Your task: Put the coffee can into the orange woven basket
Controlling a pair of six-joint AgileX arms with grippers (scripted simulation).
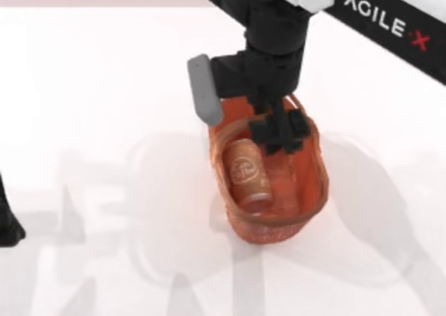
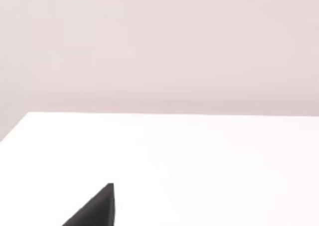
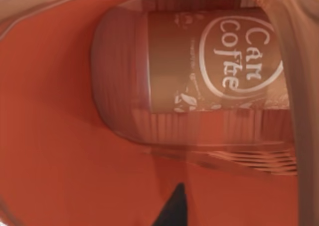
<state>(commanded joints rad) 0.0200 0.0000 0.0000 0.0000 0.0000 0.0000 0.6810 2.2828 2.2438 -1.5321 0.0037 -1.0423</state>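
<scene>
Right pincer [image 1: 282, 131] hangs spread over the far end of one orange woven basket [image 1: 310, 190], holding nothing. One coffee can [image 1: 249, 171] lies on its side inside, just beside the fingers. Left arm [image 1: 8, 229] sits parked at the bench [image 1: 104, 121] edge.

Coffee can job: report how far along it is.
Done: the can lies on its side inside the basket. In hand: the right gripper hangs above the basket's far end, not touching the can; the right wrist view shows the can's logo close up. Left: pull the right arm out. The left arm is parked at the table's left edge.
</scene>
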